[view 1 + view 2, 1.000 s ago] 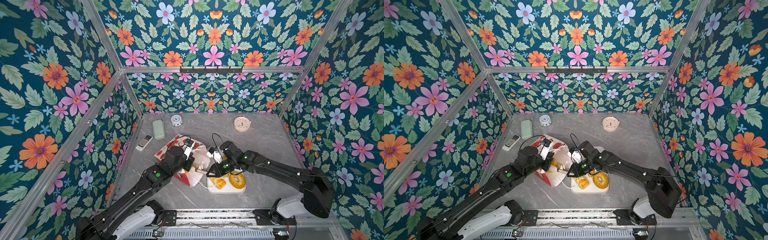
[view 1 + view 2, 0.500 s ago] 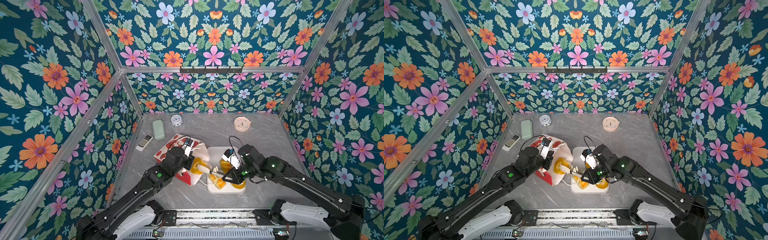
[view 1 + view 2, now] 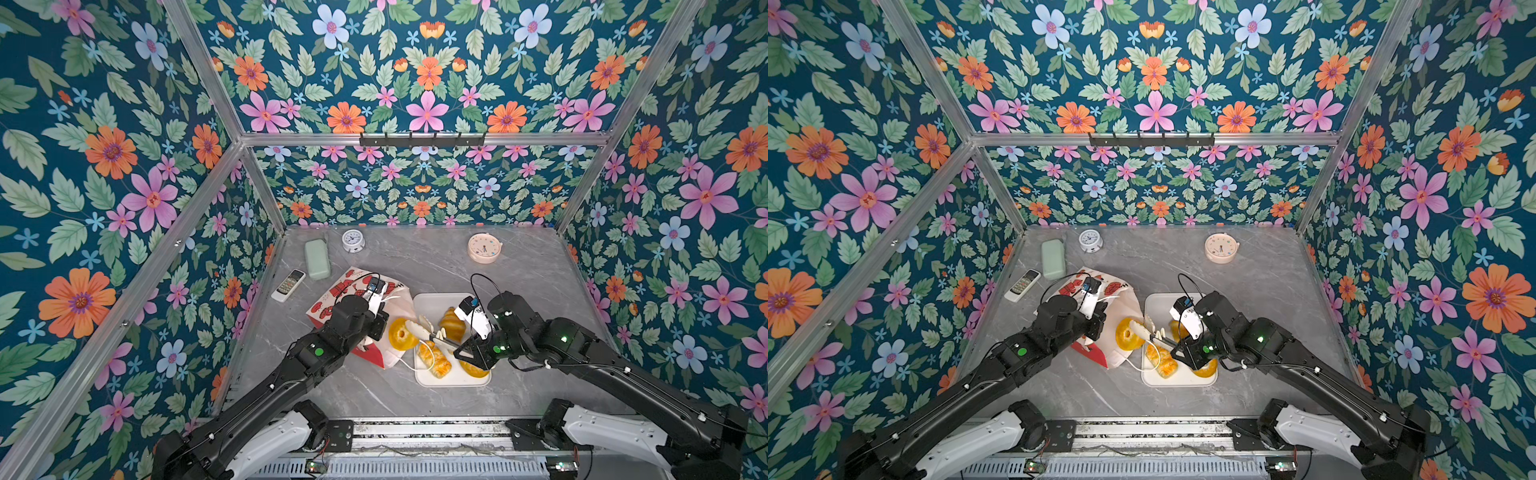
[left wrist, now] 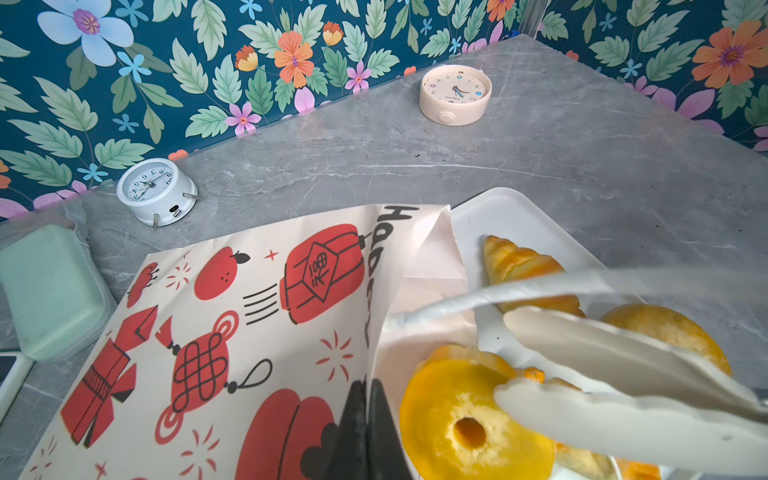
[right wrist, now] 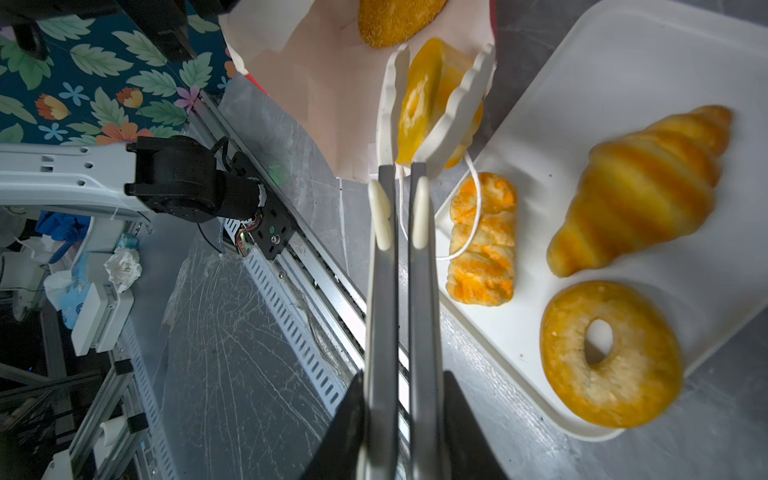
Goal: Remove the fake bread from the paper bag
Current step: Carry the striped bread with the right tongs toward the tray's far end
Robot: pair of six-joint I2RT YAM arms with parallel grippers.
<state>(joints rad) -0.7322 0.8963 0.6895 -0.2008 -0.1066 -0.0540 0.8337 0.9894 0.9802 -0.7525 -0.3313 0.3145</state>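
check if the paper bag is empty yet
Not empty: the right wrist view shows a grainy golden bread lying inside the paper bag.

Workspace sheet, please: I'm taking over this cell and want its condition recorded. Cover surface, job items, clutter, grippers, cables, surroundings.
Surface: grey marble-look table.
Job's things: paper bag lying on its side; croissant, braided roll and ring bagel on the white tray; holed bun clamped in the tongs at the bag's mouth; seeded loaf inside the bag.
Clutter: white alarm clock, pink clock, green case and remote toward the back.
Grippers: left gripper shut on the bag's edge; right gripper shut on the tongs.
Cables: the bag's cord handle lies across the braided roll; a black cable loops above the right wrist.
Surroundings: floral walls, hook rail on the back wall.
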